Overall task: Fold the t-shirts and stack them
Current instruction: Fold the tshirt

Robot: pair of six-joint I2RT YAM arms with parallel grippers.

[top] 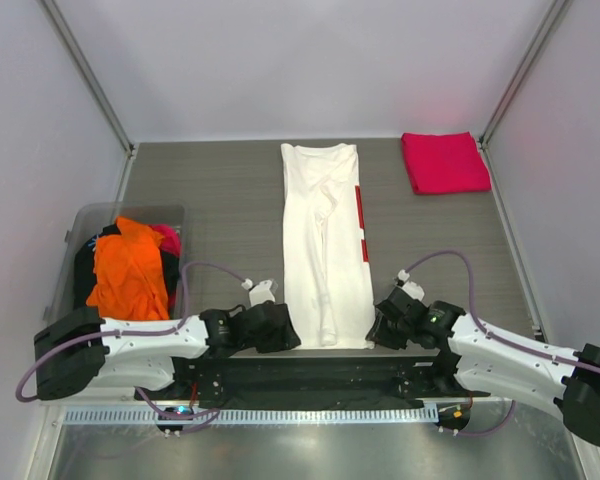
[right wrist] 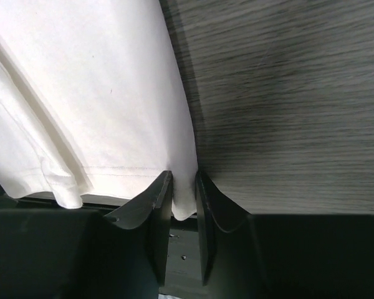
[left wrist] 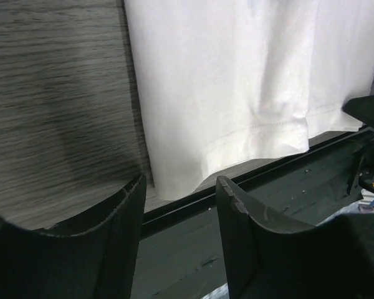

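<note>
The white t-shirt (top: 325, 240) lies folded into a long strip down the middle of the table, with its red panel (top: 360, 220) showing along the right edge. My right gripper (top: 373, 335) is shut on the near right corner of its hem; in the right wrist view the cloth (right wrist: 100, 93) is pinched between the fingers (right wrist: 184, 180). My left gripper (top: 285, 335) is open and empty just off the near left hem corner; in the left wrist view the shirt (left wrist: 237, 75) lies beyond the spread jaws (left wrist: 179, 184). A folded pink-red tee (top: 443, 162) lies at the back right.
A clear plastic bin (top: 90, 215) at the left holds an orange tee (top: 130, 265), a dark one (top: 85, 270) and a bit of pink cloth. The black base rail (top: 310, 375) runs along the table's near edge, right in front of the shirt's hem.
</note>
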